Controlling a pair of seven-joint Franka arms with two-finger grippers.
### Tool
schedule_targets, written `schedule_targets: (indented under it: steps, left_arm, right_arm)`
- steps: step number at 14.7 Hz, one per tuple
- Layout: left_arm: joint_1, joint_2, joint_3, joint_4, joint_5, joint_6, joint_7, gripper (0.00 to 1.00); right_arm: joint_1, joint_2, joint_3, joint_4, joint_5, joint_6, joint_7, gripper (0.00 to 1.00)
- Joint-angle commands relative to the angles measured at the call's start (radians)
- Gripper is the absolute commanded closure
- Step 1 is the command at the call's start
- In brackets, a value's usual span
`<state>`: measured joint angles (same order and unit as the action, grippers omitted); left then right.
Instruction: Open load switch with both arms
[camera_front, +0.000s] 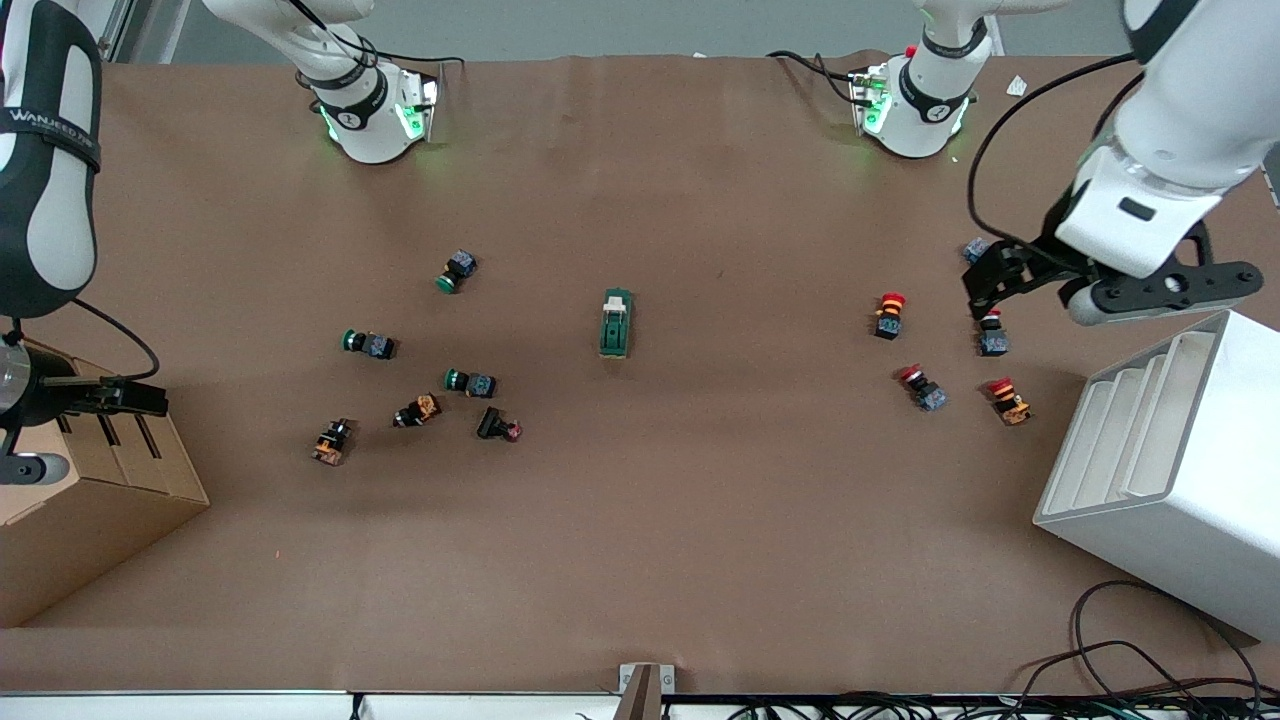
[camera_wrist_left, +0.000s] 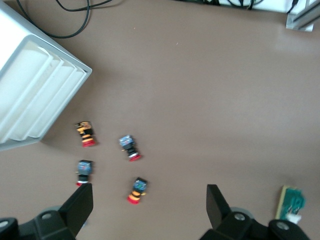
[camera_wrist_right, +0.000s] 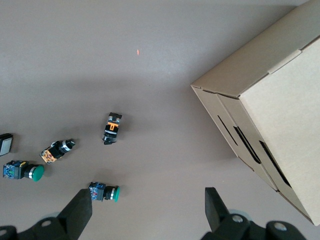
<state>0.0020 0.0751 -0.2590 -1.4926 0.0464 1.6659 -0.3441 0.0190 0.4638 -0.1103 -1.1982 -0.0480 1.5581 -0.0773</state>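
The load switch (camera_front: 616, 322), a dark-green block with a cream lever piece, lies flat in the middle of the table with nothing touching it; the left wrist view catches it at its edge (camera_wrist_left: 291, 204). My left gripper (camera_front: 985, 290) hangs open over the red push buttons at the left arm's end of the table, its fingers (camera_wrist_left: 80, 205) wide apart and empty around the gap (camera_wrist_left: 148, 202). Over the edge of the cardboard box at the right arm's end, my right gripper (camera_front: 150, 399) is open and empty too (camera_wrist_right: 147, 207).
Green-capped push buttons (camera_front: 456, 272) (camera_front: 368, 344) (camera_front: 470, 382) and darker ones lie toward the right arm's end. Red-capped ones (camera_front: 889, 314) (camera_front: 922, 388) (camera_front: 1008, 400) lie toward the left arm's end. A white slotted rack (camera_front: 1170, 450) and a cardboard box (camera_front: 90, 500) flank the table.
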Motion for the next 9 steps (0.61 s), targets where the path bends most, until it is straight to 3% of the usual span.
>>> schedule_targets:
  steps: [1, 6, 9]
  left_arm:
    - [-0.013, -0.104, 0.075, -0.101, -0.033, -0.011, 0.128, 0.0]
    - [-0.108, -0.181, 0.204, -0.186, -0.033, -0.031, 0.195, 0.0]
    - [-0.105, -0.178, 0.213, -0.184, -0.033, -0.061, 0.231, 0.0]
  right_arm:
    - [-0.011, -0.022, 0.012, -0.009, 0.057, -0.007, -0.012, 0.0]
    - [-0.007, -0.068, 0.015, -0.018, 0.066, -0.065, -0.022, 0.0]
    - [0.025, -0.103, 0.012, -0.018, 0.051, -0.067, -0.026, 0.0]
